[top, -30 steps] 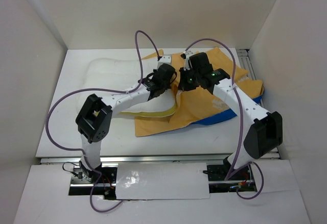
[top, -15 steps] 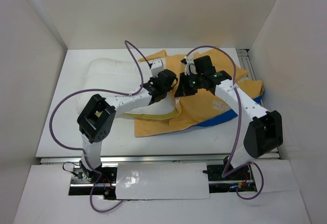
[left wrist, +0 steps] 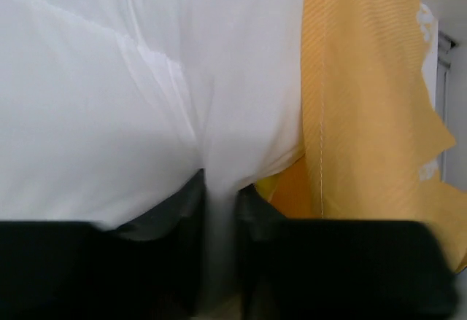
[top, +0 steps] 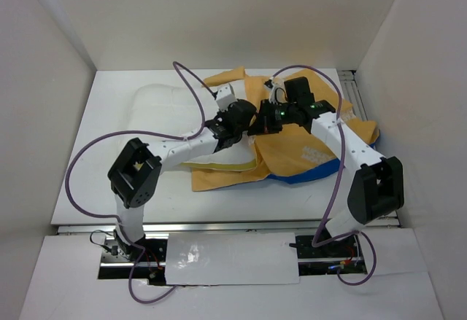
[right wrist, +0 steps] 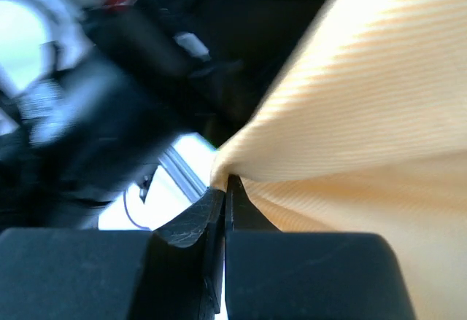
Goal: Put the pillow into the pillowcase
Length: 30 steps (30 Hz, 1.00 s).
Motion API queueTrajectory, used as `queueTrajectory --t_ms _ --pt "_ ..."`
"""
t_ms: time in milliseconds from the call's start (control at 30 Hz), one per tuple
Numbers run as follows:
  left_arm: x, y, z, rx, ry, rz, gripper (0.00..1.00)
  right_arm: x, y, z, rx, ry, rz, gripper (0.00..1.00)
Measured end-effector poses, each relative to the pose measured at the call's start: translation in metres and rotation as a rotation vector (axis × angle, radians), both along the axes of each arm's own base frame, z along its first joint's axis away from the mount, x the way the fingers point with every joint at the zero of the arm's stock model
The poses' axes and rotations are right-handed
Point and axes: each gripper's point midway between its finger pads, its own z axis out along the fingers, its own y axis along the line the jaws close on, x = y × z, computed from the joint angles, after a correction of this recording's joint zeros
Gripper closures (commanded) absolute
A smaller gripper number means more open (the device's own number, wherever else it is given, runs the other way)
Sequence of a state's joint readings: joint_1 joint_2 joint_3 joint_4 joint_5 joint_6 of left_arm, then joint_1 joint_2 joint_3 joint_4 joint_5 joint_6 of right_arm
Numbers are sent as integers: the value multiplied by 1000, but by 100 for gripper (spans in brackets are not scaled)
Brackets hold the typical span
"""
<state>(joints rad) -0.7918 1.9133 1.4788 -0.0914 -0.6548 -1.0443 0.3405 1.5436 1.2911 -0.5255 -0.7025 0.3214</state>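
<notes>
Two arms [top: 182,141] bend inward over the white table [top: 292,197], wrists almost meeting. The left gripper [left wrist: 219,189] has its jaws a slit apart, pinching a fold of the plump white quilted pillow [left wrist: 109,108]. The right gripper [right wrist: 225,183] clamps its jaws tight on the orange-yellow inside of the blue fabric pillowcase [right wrist: 350,116]. The pillow lies leftward, its right end on that cloth.

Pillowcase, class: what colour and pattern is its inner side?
Inside, the pillowcase is orange-yellow with fine stripes, clearest in the right wrist view.
</notes>
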Motion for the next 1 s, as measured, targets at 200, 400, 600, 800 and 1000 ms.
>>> queueTrajectory --t_ms 200,400,600,800,1000 --pt "-34 26 14 60 7 -81 13 8 -26 -20 -53 34 -98 100" --pt "-67 47 52 167 -42 -247 4 13 -54 -47 -144 67 -203 100" --pt "-115 66 18 309 10 -486 0 16 -60 -47 -175 41 -227 100" --pt "-165 86 -64 426 179 -653 0 11 -56 -41 -183 2 -202 100" --pt "-158 73 -87 456 224 -684 29 1 -41 -42 -191 -16 -144 100"
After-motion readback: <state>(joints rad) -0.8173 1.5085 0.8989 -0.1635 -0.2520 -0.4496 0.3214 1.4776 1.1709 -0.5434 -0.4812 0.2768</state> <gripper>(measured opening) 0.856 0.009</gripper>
